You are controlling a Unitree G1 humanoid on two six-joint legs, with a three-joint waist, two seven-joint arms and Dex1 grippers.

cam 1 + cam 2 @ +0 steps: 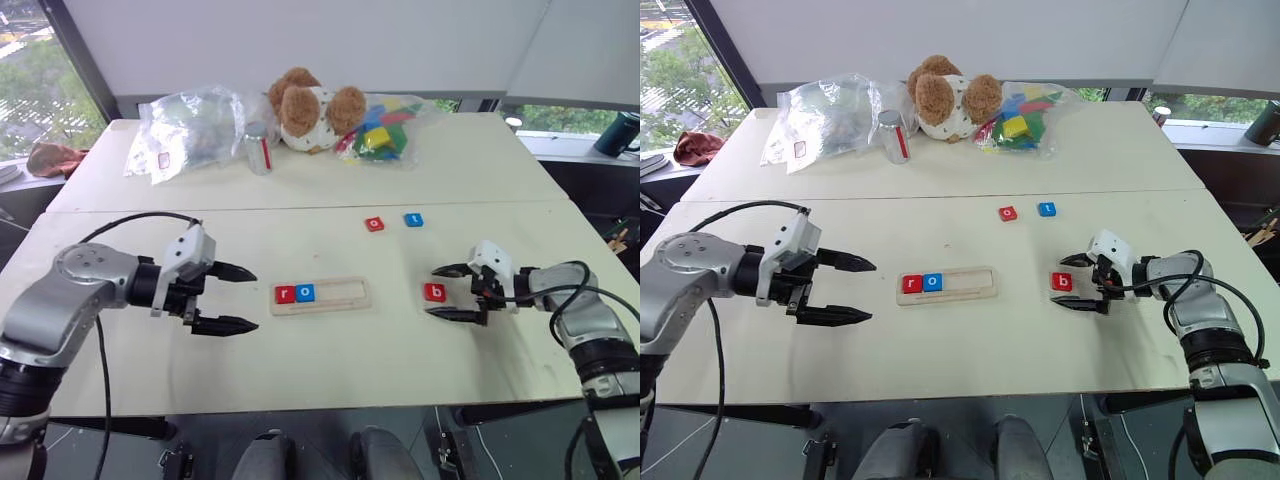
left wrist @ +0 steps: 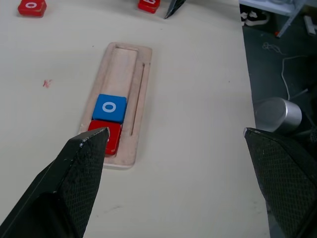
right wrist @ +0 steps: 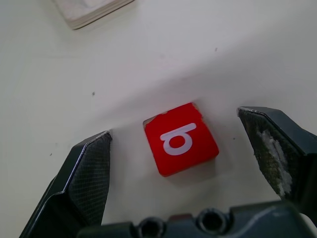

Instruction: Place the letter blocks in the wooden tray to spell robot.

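White table mid-run: my wooden tray in the middle has red r and blue o at its left end. My right gripper is spread wide around the red b, not touching; left gripper hangs wide apart, empty.

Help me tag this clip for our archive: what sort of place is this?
Probably an office or lab room set up for robot trials, on an upper floor: pale tables pushed together below big windows overlooking trees, with a teddy bear, bagged toy blocks and a spelling tray laid out as props.
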